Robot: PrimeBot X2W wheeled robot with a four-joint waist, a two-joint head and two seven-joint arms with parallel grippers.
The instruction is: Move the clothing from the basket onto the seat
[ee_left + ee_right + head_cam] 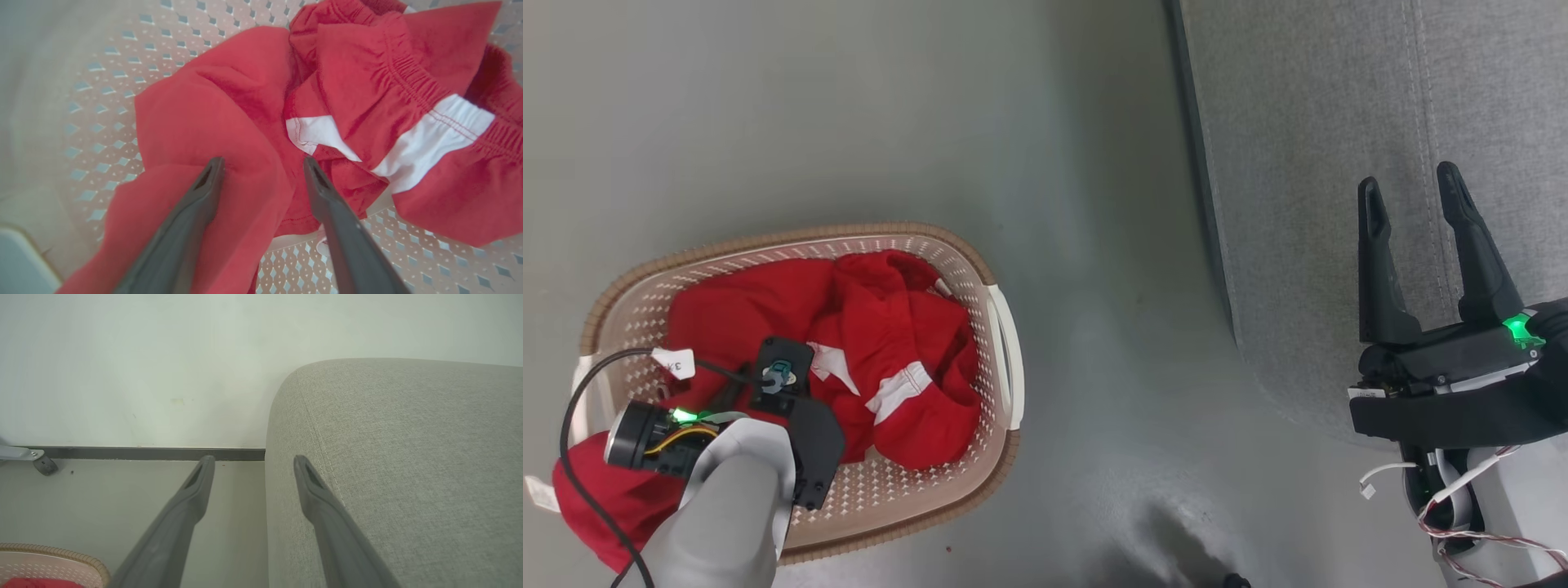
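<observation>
Red fabric lies right under the left claw [263, 163], jaws spread wide, fingers aimed down into the heap, nothing pinched; whether the tips touch cloth I can't tell. That looks like the stance for biting a fold. Just past the tips the clothing [229, 102] bunches up, white trim [433, 134] off to the claw's right, all of it in the basket [102, 102], one piece spilling over its edge back behind the wrist. Across the bare floor [1094, 245], the right claw [1409, 175]: wide too, empty, hanging over the seat [1323, 122] near its edge, probably parked clear of the work. No clothes on the stretch of seat around it, so the job looks barely begun.
</observation>
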